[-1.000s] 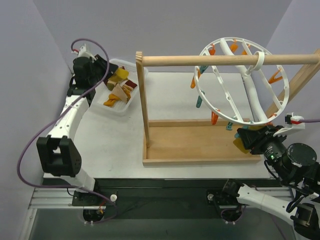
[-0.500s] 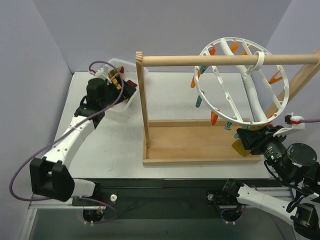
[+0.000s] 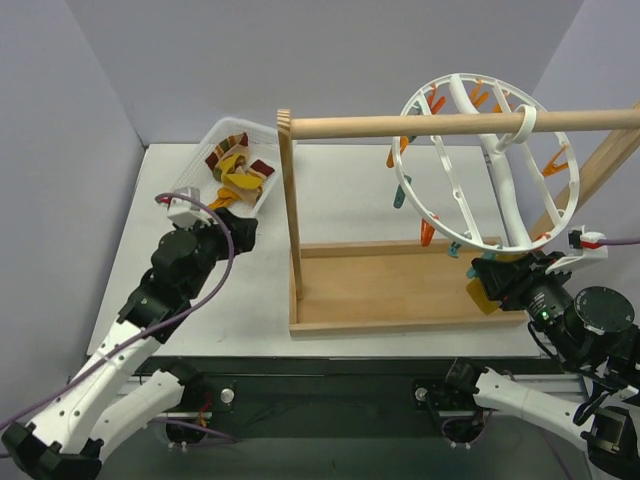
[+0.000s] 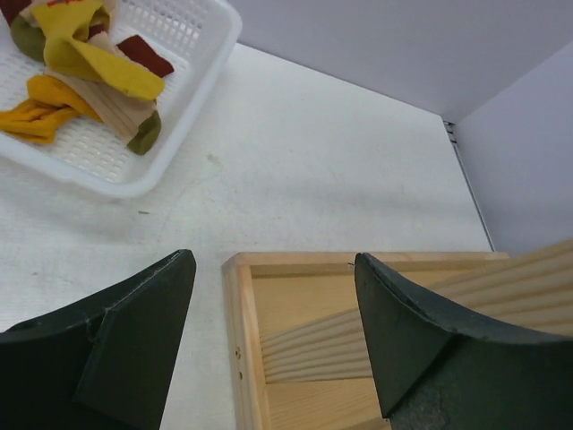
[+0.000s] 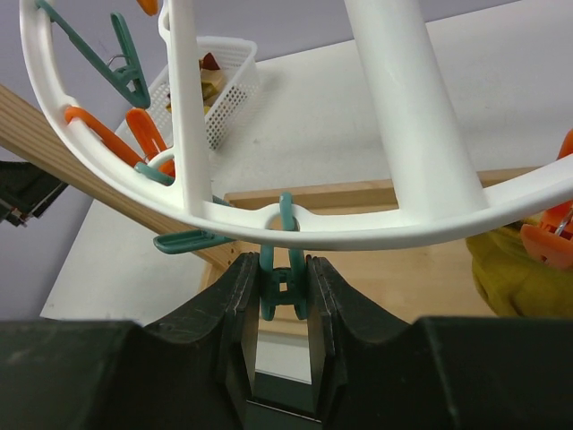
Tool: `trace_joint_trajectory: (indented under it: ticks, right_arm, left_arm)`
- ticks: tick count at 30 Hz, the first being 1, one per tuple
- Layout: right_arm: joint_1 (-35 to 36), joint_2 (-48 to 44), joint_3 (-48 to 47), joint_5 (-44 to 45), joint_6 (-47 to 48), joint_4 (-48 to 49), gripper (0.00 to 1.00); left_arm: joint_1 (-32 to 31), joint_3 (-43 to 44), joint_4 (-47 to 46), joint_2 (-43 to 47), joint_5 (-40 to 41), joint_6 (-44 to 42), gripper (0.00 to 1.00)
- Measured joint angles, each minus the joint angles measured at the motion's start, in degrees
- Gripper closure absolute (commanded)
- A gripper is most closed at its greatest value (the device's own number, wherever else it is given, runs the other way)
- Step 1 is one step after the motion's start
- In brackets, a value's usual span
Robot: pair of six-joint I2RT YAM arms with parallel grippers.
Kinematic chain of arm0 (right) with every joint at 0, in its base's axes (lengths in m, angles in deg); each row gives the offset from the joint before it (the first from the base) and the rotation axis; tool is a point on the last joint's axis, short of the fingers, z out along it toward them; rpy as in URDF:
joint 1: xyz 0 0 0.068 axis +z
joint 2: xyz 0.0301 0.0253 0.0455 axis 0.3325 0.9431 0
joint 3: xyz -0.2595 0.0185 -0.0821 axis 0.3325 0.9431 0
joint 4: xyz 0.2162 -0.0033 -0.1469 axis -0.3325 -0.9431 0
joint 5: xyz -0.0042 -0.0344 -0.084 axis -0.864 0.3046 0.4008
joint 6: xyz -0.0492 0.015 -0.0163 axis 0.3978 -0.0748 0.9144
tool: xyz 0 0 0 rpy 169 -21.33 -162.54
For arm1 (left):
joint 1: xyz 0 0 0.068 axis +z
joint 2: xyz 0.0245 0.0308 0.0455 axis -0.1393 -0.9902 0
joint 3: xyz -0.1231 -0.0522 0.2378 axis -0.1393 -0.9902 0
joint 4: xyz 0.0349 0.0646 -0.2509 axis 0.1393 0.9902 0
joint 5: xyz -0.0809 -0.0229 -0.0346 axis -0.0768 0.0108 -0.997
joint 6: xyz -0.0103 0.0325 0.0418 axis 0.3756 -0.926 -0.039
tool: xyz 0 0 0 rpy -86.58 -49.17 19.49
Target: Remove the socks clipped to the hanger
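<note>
Socks, mustard and striped, lie in a loose heap in the white basket at the far left of the surface, so most of the job looks done. The hanger hangs by its hook from the rod of the wooden rack, tilted, with its lower rim towards the right arm. Nearly all of the orange and teal clips seen round the ring hang bare. One mustard sock is left: it droops from the near lower rim, just to the right of the right gripper, and seems to be held by an orange clip at the edge of the right wrist view. The right gripper has its fingers pressed together on a teal clip that hangs from the rim right above it, and no fabric shows in that clip. The left gripper stands wide open and holds nothing, high over the surface between the basket and the near left corner of the rack's base. Judging from this, what is left is that last mustard sock, and perhaps others on the far side of the ring, which the pictures do not show clearly enough to rule out.
</note>
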Motion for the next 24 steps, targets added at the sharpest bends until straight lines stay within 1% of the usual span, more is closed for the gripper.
trace_joint_trajectory:
  ticks: [2,3,6,8,11,13,15,17,20,21,22,23,24]
  right_arm:
    - [0.0,0.0,0.0,-0.1,0.0,0.0,0.79]
    - [0.0,0.0,0.0,-0.2,-0.1,0.0,0.78]
    - [0.0,0.0,0.0,-0.4,-0.3,0.0,0.75]
    - [0.0,0.0,0.0,-0.5,-0.4,0.0,0.73]
    - [0.0,0.0,0.0,-0.9,-0.4,0.0,0.7]
    - [0.0,0.0,0.0,-1.2,-0.5,0.0,0.68]
    - [0.0,0.0,0.0,-1.5,-0.6,0.0,0.66]
    - [0.0,0.0,0.0,-1.5,-0.8,0.0,0.64]
    - [0.0,0.0,0.1,-1.6,-1.1,0.0,0.61]
    - [0.0,0.0,0.1,-1.7,-1.3,0.0,0.61]
    - [0.0,0.0,0.2,-1.9,-1.6,0.0,0.6]
    - [0.0,0.0,0.3,-1.9,-1.7,-0.1,0.6]
    - [0.0,0.0,0.3,-1.9,-1.8,-0.1,0.59]
  left_arm:
    - [0.0,-1.0,0.4,4.0,-0.7,-1.0,0.19]
    - [0.1,-1.6,-0.1,5.8,-2.4,-1.8,0.19]
    - [0.1,-6.0,-5.5,11.5,-12.6,-3.1,0.23]
    - [0.1,-10.0,-11.1,13.9,-19.9,-2.4,0.28]
    - [-0.7,-15.7,-20.0,13.4,-30.0,0.5,0.31]
    - [-3.4,-17.7,-23.9,11.4,-33.7,1.9,0.32]
    - [-8.5,-18.1,-26.7,9.1,-35.0,2.3,0.31]
    - [-16.2,-18.1,-29.1,7.2,-34.1,1.4,0.31]
    - [-29.7,-17.9,-32.4,4.2,-29.3,-2.8,0.25]
    - [-35.1,-17.4,-33.7,2.4,-26.4,-4.9,0.23]
    - [-38.3,-16.8,-34.5,0.5,-24.5,-6.3,0.19]
    - [-43.3,-15.7,-35.8,-2.4,-21.6,-8.9,0.18]
    - [-46.7,-14.3,-36.4,-5.2,-19.3,-10.7,0.17]
